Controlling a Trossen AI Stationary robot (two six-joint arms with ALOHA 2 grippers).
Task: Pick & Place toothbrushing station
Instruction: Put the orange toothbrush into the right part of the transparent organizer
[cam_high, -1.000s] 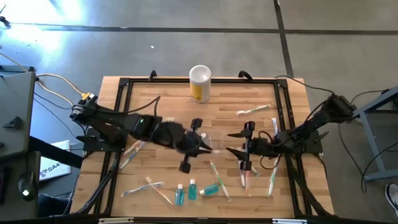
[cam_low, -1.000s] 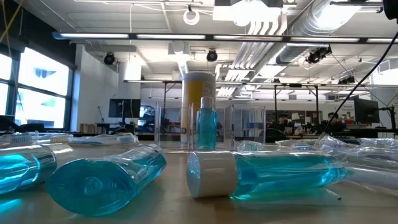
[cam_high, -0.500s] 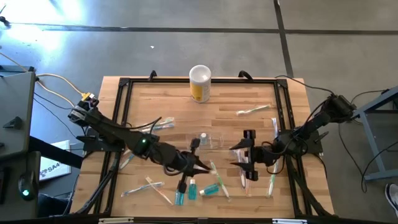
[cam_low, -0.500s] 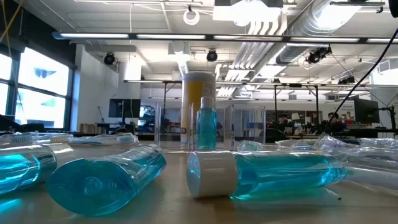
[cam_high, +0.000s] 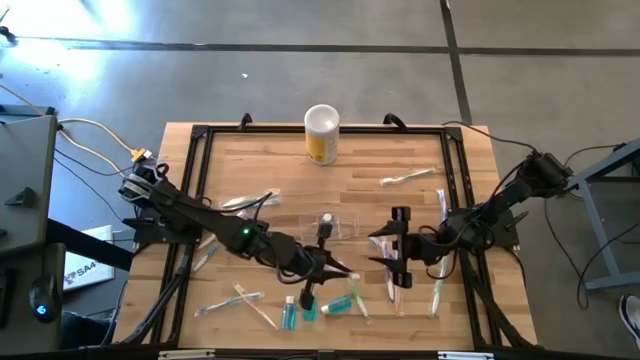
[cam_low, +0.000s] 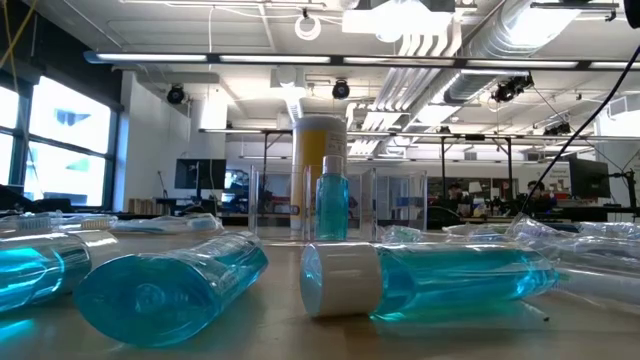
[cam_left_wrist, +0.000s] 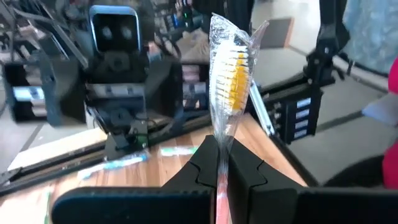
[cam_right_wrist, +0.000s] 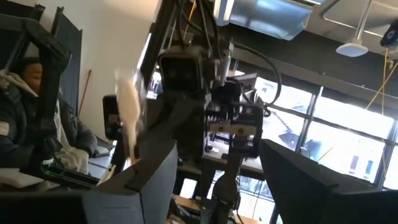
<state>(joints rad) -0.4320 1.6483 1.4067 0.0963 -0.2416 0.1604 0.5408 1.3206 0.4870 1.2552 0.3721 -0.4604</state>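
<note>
**Left gripper pinches a wrapped toothbrush over the front of the surface**

The left gripper (cam_high: 335, 268) reaches across the wooden surface (cam_high: 370, 205) toward its front middle, its jaws pressed together on a wrapped toothbrush (cam_left_wrist: 227, 87). In the left wrist view the brush runs lengthwise straight out from between the two dark fingers (cam_left_wrist: 202, 165), with the bristled yellow-and-white head at the far end, away from the wrist, and the clear wrapper flaring around it. The handle shows between the jaws.

The right gripper (cam_high: 385, 248) hangs to the right of the middle, facing the left one, its jaws spread with nothing between them. In the right wrist view the pale brush shows blurred in front of the left arm.

The clear plastic holder (cam_high: 338, 226) sits near the centre of the surface, between the two grippers and slightly farther back, with one small teal tube (cam_high: 326, 220) standing upright in it. Other teal tubes (cam_high: 309, 305) lie on their sides near the front edge; in the low view one lies with its long axis across the picture, a white cap (cam_low: 340, 280) facing left. More wrapped toothbrushes (cam_high: 408, 177) are scattered flat, at different angles, around the surface. The yellow canister (cam_high: 321, 135) stands upright at the back edge.
</note>
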